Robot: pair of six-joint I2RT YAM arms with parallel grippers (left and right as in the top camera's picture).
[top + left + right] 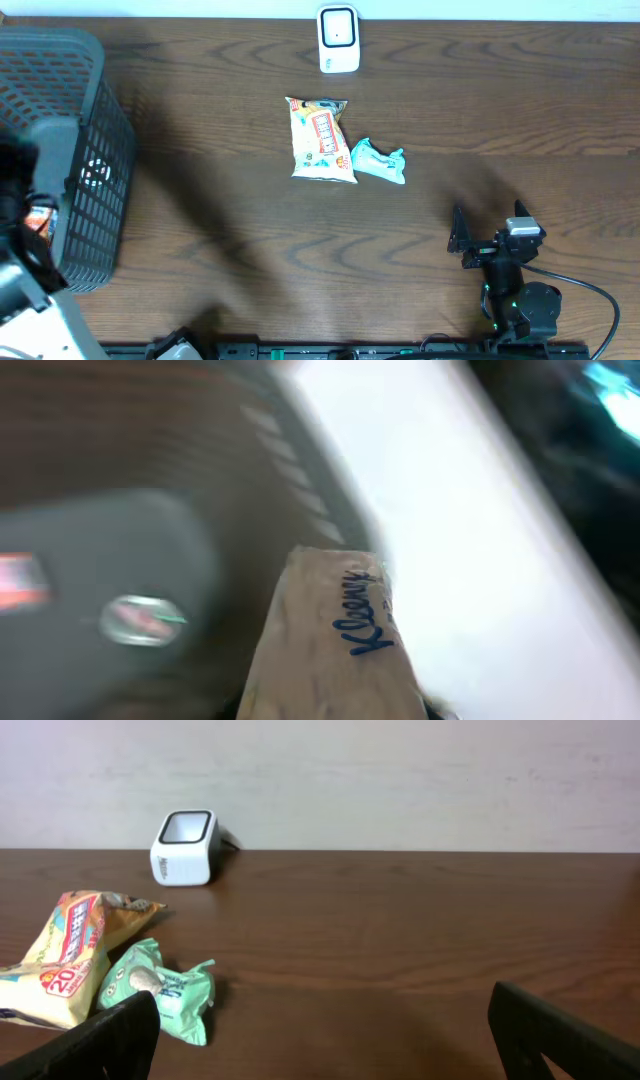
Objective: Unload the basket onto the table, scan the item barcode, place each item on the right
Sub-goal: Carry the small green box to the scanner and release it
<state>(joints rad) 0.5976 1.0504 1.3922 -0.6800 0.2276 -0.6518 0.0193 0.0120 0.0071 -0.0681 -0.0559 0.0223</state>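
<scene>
The dark wood-grain bench (420, 930) runs ahead of the right tool (325, 1025) to a plain pale wall (400, 780), faintly mottled; soft, even light falls on the wood.

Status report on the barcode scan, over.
Left fingers hold Kleenex pack, near basket. Right fingers open, empty. Snack bag and green packet lie before scanner.
</scene>
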